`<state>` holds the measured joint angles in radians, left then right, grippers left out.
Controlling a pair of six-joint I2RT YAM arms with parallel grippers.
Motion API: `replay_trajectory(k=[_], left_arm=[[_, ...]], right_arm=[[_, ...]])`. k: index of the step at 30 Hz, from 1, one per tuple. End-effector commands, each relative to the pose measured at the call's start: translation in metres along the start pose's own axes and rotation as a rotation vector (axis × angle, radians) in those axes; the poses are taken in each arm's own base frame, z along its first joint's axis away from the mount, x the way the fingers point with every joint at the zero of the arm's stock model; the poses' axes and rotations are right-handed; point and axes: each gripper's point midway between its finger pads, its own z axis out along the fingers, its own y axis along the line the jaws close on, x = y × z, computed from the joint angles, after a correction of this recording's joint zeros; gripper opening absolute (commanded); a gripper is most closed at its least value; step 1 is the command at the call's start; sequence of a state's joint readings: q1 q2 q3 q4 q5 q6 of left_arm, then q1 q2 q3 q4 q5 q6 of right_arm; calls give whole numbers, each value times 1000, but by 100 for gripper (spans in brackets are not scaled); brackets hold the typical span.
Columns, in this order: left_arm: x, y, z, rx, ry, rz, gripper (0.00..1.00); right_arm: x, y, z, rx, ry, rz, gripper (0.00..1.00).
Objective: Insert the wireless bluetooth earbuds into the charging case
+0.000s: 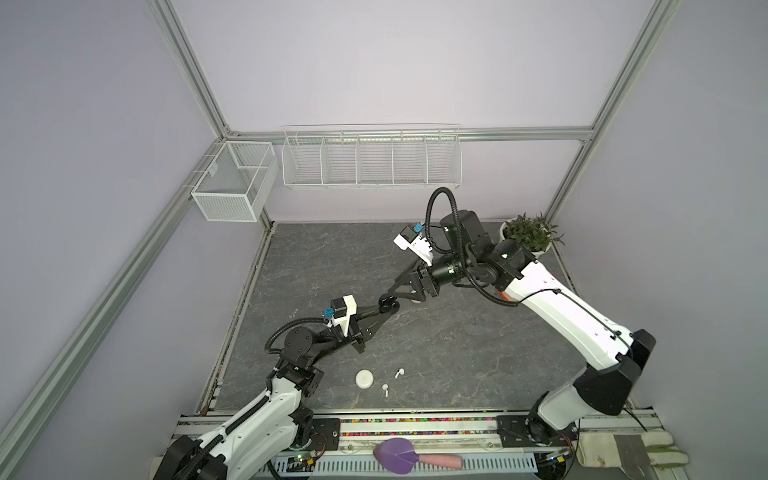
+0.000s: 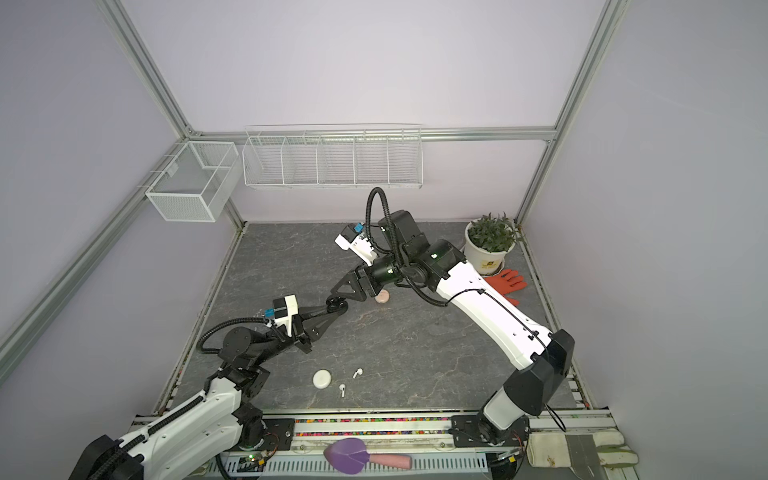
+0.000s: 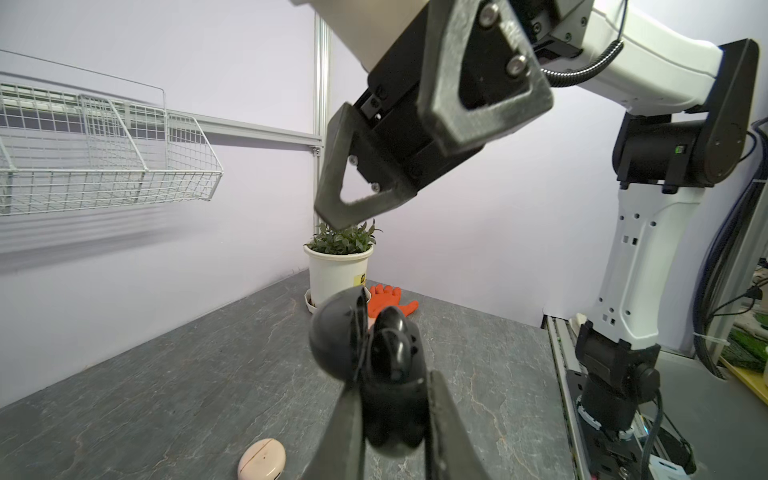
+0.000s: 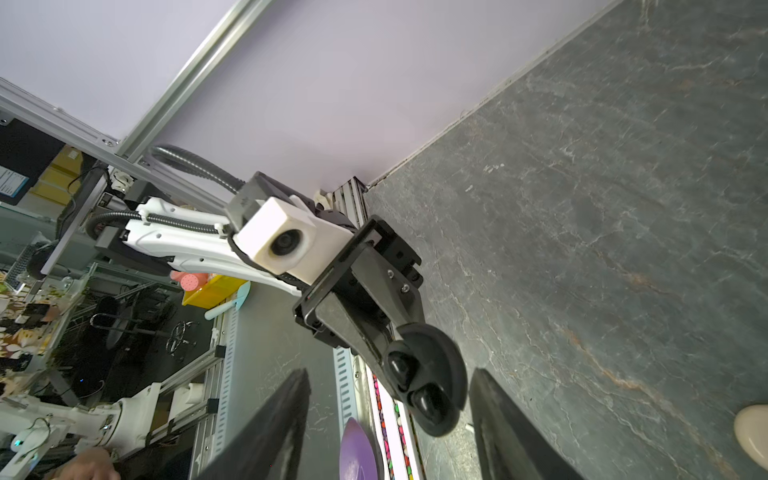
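Left wrist view tells it best: the left gripper is clamped tight on a black case. The case is glossy plastic, hinged open like a clam with its domed lid tipped back. It hangs clear above the table, a dark grey slab with pale marble-like veins.

From the right wrist view, two black buds sit in the case's sockets. Their rounded ends are smooth and shiny as wet pebbles.

The right gripper has matte, grainy fingers shaped as hollow triangles. They are spread wide and grip nothing. Its tips stand to either side of the black case, with a gap showing on both sides.

Everything else lies flat on the table:
- **Pink case**: a pale oval pebble, closed, with a fine seam round it. It lies just past the black case on the right arm's side.
- **White case**: a round matte puck, closed, well away from the black case towards the arm bases.
- **White buds**: two tiny stemmed ones lying loose near that puck, apart from each other. They too are on the arm-base side of the black case.
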<state>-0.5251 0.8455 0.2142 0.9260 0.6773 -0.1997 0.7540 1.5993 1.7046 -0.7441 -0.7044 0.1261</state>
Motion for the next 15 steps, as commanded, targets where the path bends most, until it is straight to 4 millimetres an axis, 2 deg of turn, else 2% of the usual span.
replay_trajectory(k=[1,7,15], left_arm=[[-15,-9,4,50,-35,32,0],[-14,-10,5,60,-28,17,0],[-13,-6,5,38,-24,21,0]], right_arm=[[12,-11,7,-6,47,31,67],[21,-9,20,-100,89,82,68],[27,6,17,-185,92,80,59]])
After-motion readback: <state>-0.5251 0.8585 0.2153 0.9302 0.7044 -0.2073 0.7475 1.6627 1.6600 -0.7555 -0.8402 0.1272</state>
